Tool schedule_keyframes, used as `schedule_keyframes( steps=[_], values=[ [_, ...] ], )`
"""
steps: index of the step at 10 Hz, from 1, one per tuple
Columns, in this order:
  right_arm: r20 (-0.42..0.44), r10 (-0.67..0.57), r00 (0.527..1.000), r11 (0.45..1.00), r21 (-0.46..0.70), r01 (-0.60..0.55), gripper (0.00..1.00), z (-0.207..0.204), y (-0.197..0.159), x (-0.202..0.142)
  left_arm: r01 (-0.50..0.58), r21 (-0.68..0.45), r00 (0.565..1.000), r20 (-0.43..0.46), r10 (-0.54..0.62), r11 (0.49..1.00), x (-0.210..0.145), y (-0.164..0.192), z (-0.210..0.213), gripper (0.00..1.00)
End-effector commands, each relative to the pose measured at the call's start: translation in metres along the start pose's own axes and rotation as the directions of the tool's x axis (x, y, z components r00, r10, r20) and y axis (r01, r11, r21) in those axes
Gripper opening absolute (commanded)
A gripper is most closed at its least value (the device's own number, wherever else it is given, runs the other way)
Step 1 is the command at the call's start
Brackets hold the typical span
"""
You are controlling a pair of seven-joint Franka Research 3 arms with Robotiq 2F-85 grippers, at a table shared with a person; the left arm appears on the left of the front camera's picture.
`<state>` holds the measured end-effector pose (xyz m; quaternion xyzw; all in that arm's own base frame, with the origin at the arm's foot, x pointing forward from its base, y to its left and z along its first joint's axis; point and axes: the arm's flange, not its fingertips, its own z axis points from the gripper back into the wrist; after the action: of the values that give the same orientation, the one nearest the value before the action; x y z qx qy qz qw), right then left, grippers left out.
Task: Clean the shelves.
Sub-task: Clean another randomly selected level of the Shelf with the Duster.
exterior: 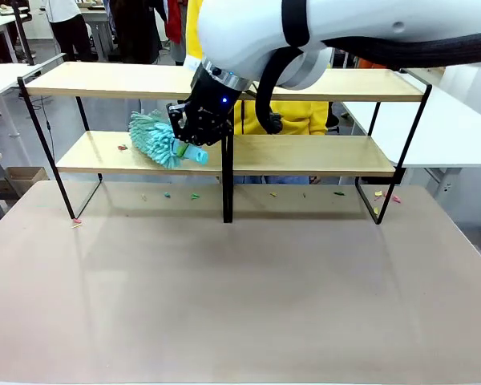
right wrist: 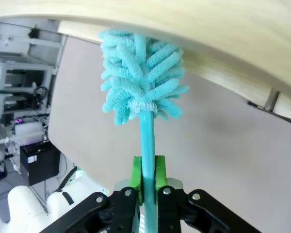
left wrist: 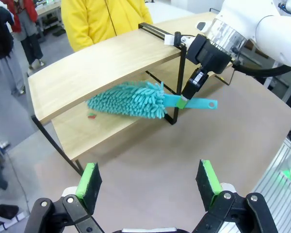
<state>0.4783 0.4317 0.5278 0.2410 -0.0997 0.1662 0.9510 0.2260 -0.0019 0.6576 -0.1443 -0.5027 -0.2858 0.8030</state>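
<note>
The shelves [exterior: 305,84] stand across the table [exterior: 240,305]; on the lower left board [exterior: 88,156] a red scrap [exterior: 122,147] lies beside the teal duster [exterior: 154,138] — handle clamped in the right gripper [exterior: 199,132]; right boards [exterior: 321,152] look bare, so I judge cleaning well along — unfinished.

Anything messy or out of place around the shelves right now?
Yes: small coloured scraps lie scattered on the table under the shelves, and a red scrap sits on the lower left board beside the duster.
</note>
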Motion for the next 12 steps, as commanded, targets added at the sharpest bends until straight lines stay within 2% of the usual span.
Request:
schedule_keyframes(
  steps=[1,3,4,5,6,8,9,11,12],
  values=[
    [-0.034,0.093,0.995,0.991,0.097,-0.089,0.00,0.002,0.002,0.005,0.008,-0.011,1.000,0.007,-0.008,1.000,0.000,0.001,0.001,1.00],
    [-0.122,0.162,0.979,0.979,0.142,-0.144,0.00,0.000,-0.003,0.001,0.008,-0.011,1.000,0.007,-0.008,1.000,0.000,0.001,0.001,1.00],
    [-0.261,0.313,0.913,0.936,0.245,-0.251,0.00,0.013,-0.009,-0.011,0.008,-0.011,1.000,0.007,-0.008,1.000,0.000,0.001,0.001,1.00],
    [-0.287,0.505,0.814,0.834,0.405,-0.375,0.00,0.034,-0.013,-0.026,0.008,-0.011,1.000,0.007,-0.008,1.000,0.000,0.001,0.001,1.00],
    [-0.246,0.596,0.765,0.763,0.471,-0.443,0.00,0.050,-0.019,-0.036,0.008,-0.011,1.000,0.007,-0.008,1.000,0.000,0.001,0.001,1.00],
    [-0.136,0.652,0.746,0.661,0.583,-0.472,0.00,0.064,-0.034,-0.047,0.008,-0.011,1.000,0.007,-0.008,1.000,0.000,0.001,0.001,1.00],
    [-0.125,0.654,0.746,0.642,0.613,-0.460,0.00,0.062,-0.037,-0.048,0.008,-0.011,1.000,0.007,-0.008,1.000,0.000,0.001,0.001,1.00],
    [-0.128,0.648,0.751,0.650,0.606,-0.458,0.00,0.066,-0.041,-0.052,0.008,-0.011,1.000,0.007,-0.008,1.000,0.000,0.001,0.001,1.00],
    [-0.136,0.672,0.728,0.635,0.612,-0.472,0.00,0.086,-0.047,-0.064,0.008,-0.011,1.000,0.007,-0.008,1.000,0.000,0.001,0.001,1.00]
  ],
)
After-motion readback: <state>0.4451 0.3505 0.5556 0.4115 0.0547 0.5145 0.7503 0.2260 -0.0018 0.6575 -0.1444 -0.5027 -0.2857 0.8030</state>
